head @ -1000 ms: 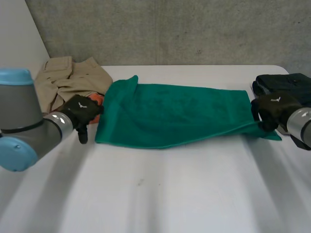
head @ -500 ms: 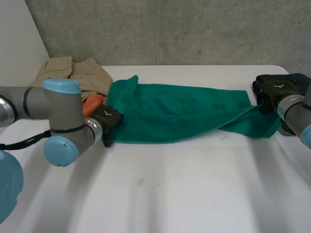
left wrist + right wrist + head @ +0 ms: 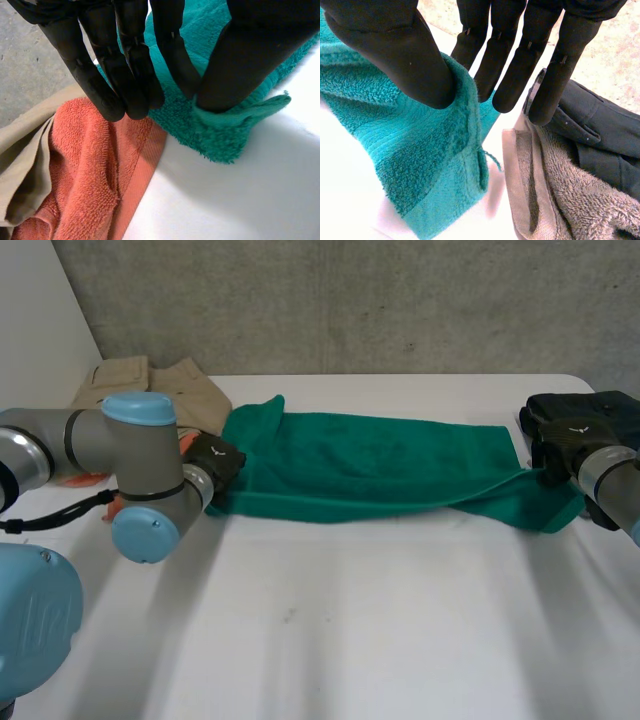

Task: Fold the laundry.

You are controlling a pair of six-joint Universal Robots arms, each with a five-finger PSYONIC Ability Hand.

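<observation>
Head view: a green towel (image 3: pixel 370 465) lies stretched in a long band across the middle of the white table (image 3: pixel 350 630), running from centre left to the right edge of the frame. The left hand (image 3: pixel 215 460) sits at the band's left end and the right hand (image 3: pixel 565 435) at its right end, where the cloth is lifted and twisted into a narrow fold. A beige garment (image 3: pixel 150 385) lies at upper left with an orange towel (image 3: pixel 186 438) peeping out beside the left arm, and a dark garment (image 3: pixel 605 405) lies at the right edge.

Left wrist view (the closer look at the grasp): the left hand (image 3: pixel 250 50) pinches a corner of the green towel (image 3: pixel 220 135) between thumb and fingers (image 3: pixel 170 55), the corner bunched at the thumb tip. The orange towel (image 3: pixel 95 165) lies touching the green one below the fingertips, its looped pile plain to see, with the beige garment (image 3: pixel 25 150) overlapping its far side.

Right wrist view: the right hand (image 3: pixel 390 45) clamps an edge of the green towel (image 3: pixel 430 165) between thumb and fingers (image 3: pixel 510 65), the hemmed end hanging down onto the table. This view adds a grey towel (image 3: pixel 555 195) just beside that end, lying partly under the dark garment (image 3: pixel 600 135)
</observation>
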